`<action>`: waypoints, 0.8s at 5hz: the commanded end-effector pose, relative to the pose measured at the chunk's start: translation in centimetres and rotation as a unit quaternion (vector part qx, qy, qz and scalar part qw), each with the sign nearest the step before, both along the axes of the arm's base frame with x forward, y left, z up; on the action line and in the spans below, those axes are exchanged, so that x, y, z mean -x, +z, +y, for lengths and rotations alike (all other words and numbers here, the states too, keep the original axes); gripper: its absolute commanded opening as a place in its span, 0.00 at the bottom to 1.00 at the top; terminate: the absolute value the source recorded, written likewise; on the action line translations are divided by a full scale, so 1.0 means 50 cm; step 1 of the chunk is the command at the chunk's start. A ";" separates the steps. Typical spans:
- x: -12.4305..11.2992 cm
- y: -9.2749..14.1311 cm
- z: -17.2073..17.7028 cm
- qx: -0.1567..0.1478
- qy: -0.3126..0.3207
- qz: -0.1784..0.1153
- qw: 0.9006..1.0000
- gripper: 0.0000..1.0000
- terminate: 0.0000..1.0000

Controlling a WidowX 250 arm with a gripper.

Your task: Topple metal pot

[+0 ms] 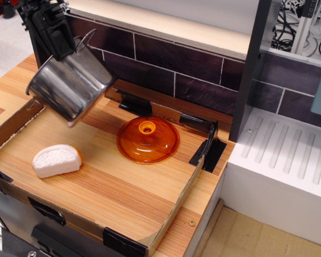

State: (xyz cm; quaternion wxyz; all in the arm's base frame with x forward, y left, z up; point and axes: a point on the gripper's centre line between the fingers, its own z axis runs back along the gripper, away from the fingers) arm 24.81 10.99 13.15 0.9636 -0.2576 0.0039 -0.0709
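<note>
The metal pot (69,85) is a shiny steel cylinder with thin wire loop handles. It hangs tilted in the air over the back left of the wooden tray, bottom pointing down-right, rim up-left toward the gripper. My gripper (61,45) is black, at the top left, and is shut on the pot's rim. The fingertips are hidden behind the pot's edge.
An orange translucent domed lid (147,140) lies on the tray's middle right. A white and orange bread-like piece (56,160) lies at the front left. The wooden tray (123,198) has low cardboard walls with black corner clips. A dark tiled wall (203,75) stands behind.
</note>
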 end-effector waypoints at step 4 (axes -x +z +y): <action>0.003 -0.055 0.087 0.064 0.042 0.019 0.997 0.00 0.00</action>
